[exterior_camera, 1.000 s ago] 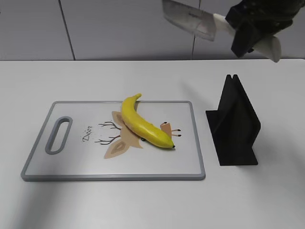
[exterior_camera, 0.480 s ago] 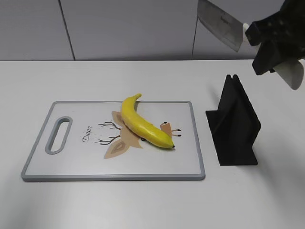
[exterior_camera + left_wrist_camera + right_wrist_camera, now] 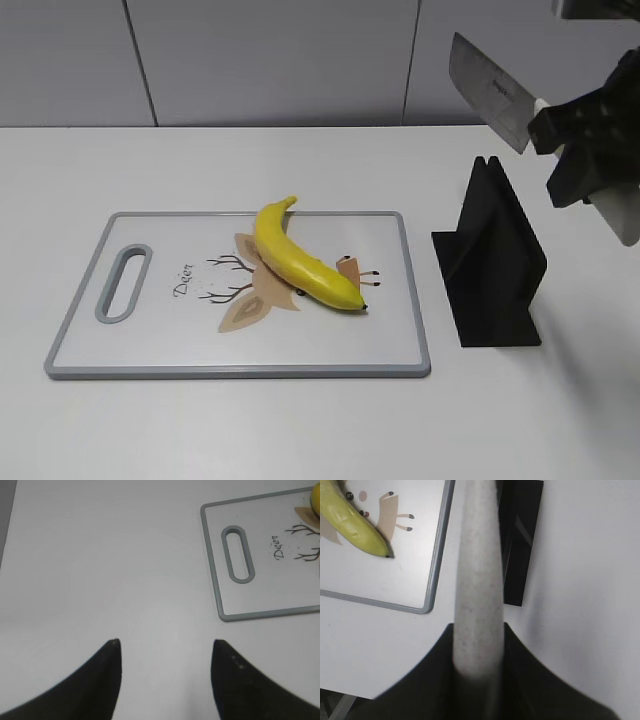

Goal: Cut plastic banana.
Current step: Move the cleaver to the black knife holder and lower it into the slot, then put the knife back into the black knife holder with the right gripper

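The plastic banana lies whole on the grey-rimmed cutting board, stem toward the back; its dark tip end shows in the right wrist view. My right gripper is shut on the white handle of a cleaver, whose blade is in the air above the black knife stand. My left gripper is open and empty over bare table, left of the board. A sliver of the banana shows at that view's right edge.
The black knife stand stands upright on the white table just right of the board, and shows in the right wrist view. A grey panelled wall runs behind the table. The board has a handle slot at its left end.
My right gripper has carried the cleaver rightward and downward, from above the board's far right side to over the knife stand. The banana and board have not moved.
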`<state>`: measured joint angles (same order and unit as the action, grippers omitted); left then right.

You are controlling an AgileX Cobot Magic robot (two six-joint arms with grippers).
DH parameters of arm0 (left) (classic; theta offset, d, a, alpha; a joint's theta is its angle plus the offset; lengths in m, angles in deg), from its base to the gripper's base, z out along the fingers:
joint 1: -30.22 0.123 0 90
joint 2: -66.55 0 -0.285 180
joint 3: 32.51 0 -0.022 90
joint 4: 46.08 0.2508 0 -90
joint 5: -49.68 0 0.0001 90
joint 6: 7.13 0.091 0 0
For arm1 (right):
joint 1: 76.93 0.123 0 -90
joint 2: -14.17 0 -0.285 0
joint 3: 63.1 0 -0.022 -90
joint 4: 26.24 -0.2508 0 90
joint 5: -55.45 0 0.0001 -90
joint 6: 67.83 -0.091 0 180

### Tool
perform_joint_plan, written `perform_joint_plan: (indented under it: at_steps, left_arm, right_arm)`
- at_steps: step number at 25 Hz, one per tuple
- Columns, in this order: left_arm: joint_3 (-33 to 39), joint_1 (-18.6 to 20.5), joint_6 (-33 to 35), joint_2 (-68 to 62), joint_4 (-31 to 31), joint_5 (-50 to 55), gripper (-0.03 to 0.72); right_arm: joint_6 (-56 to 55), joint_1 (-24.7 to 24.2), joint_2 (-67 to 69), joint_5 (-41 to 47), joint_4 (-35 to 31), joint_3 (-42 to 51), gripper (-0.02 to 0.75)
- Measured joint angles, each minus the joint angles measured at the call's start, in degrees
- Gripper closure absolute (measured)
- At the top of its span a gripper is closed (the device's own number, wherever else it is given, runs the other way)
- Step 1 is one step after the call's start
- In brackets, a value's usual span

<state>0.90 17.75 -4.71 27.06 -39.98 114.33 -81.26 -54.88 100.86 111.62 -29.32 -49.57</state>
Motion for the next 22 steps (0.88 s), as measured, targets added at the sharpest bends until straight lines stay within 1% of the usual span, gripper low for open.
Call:
perform_joint_plan:
  at_steps: [4, 13, 15, 19, 22]
  left_arm:
    - [5.2, 0.0, -0.1, 11.6, 0.1, 0.7, 0.133]
    - [9.0, 0.0, -0.2, 28.9, -0.3, 2.2, 0.134]
    - [10.2, 0.0, -0.2, 31.4, -0.3, 3.1, 0.134]
    - [12.3, 0.0, -0.2, 32.0, -0.6, 5.0, 0.134]
    - [13.1, 0.0, -0.2, 32.0, -0.7, 4.4, 0.134]
  right_arm:
    - [-1.2, 0.0, 0.0, -1.5, 0.1, 1.5, 0.561]
    - [-6.5, 0.0, -0.1, -2.5, 3.8, 4.1, 0.561]
    - [-6.6, 0.0, -0.1, -2.5, 3.8, 4.7, 0.561]
    - [-6.7, 0.0, -0.1, -2.5, 3.1, 5.1, 0.561]
    - [-6.8, 0.0, -0.1, -2.9, 2.7, 5.1, 0.561]
